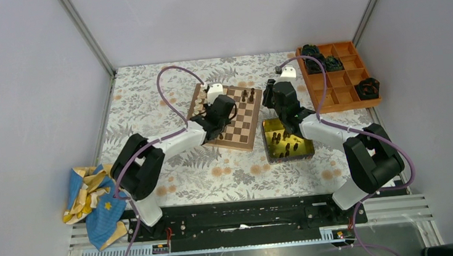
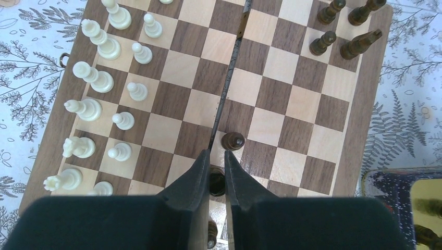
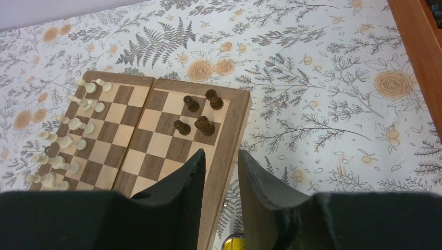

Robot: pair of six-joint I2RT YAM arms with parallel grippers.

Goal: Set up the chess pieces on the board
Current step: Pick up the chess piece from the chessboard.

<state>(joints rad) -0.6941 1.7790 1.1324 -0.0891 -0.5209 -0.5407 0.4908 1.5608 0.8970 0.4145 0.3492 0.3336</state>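
Looking down your left tool, you see it clenched on a dark pawn over the chessboard; your right tool hangs released, empty.

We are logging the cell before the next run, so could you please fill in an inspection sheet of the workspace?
Surface: floral tablecloth.
Job's things: chessboard; cream pieces fill two rows on one side; four dark pieces stand opposite; one dark pawn mid-board.
Clutter: yellow tin with dark pieces, orange tray, cloth.
Grippers: left gripper shut on a dark piece; right gripper open, empty.
Cables: purple cable loops over the board.
Surroundings: grey walls.
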